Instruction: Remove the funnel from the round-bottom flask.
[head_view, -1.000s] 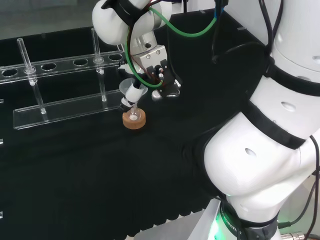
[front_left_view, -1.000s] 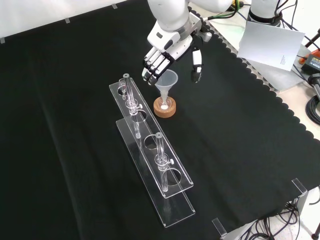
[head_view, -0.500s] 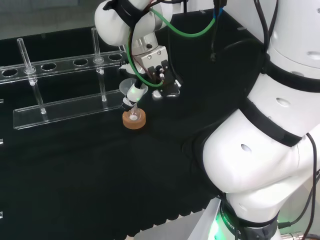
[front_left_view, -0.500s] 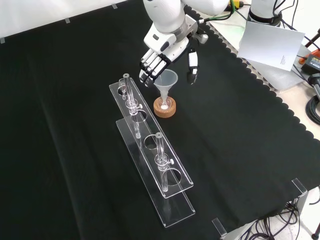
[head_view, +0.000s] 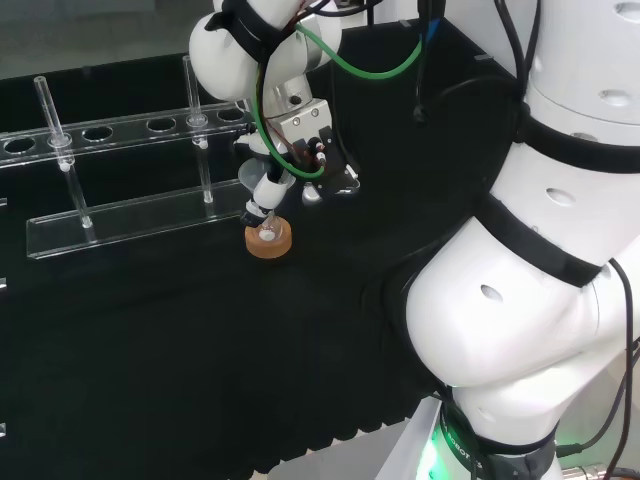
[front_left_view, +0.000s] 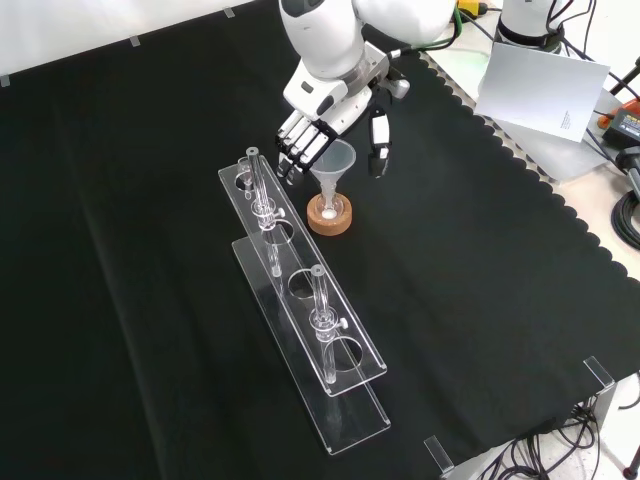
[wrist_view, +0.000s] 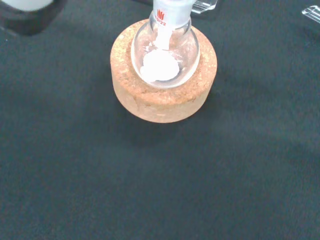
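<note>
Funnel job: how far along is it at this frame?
Done: nothing yet; the funnel sits in the round-bottom flask, which rests on its cork ring with white powder inside. In hand: the hand hangs around the funnel's cone in the front view, fingers on one side, thumb on the other, not visibly closed on it. Left: gripping the funnel, lifting it out.

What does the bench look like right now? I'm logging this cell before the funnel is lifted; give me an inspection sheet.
Surface: black cloth, no spills seen.
Job's things: clear funnel in the round-bottom flask, which holds white powder and sits on a cork ring.
Clutter: clear tube rack with two upright support rods, left of the flask in the front view.
Hand: hand around the funnel's cup, fingers one side, thumb the other; contact not clear.
Cables: green cable along the arm.
Surroundings: white sheet beyond the cloth.
</note>
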